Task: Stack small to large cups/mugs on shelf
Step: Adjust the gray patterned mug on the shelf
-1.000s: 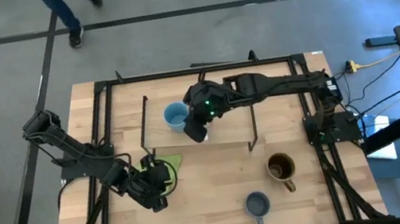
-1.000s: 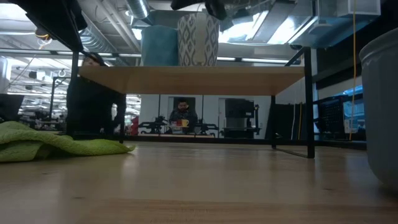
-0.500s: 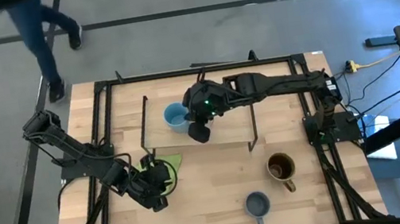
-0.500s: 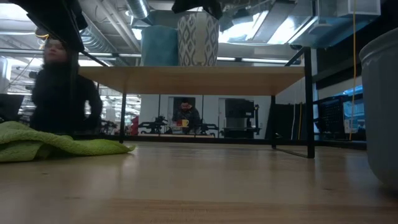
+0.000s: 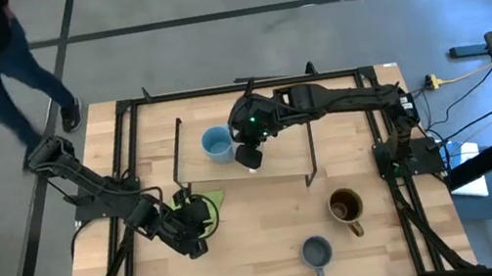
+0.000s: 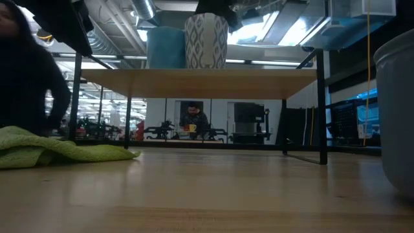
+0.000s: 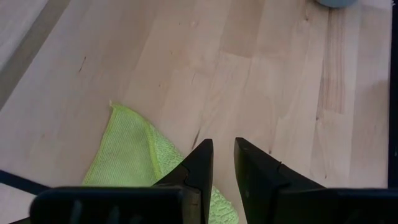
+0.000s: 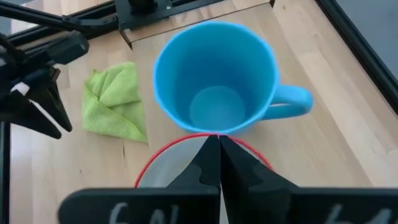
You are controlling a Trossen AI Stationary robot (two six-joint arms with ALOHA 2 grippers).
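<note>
Fingers [image 8: 214, 163] over white mug [image 8: 163, 175], blue mug [image 8: 214, 78] beside

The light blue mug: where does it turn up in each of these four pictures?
High view: the light blue mug stands on the shelf, left of the right tool.
Low view: on the shelf top, left of the patterned white mug; blue mug at.
Left wrist view: not in it.
Right wrist view: centre, seen from above.
Shared landmark: the green cloth.

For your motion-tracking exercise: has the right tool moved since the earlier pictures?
Yes. In the high view the right tool has shifted only slightly, still over the white mug beside the light blue mug.
</note>
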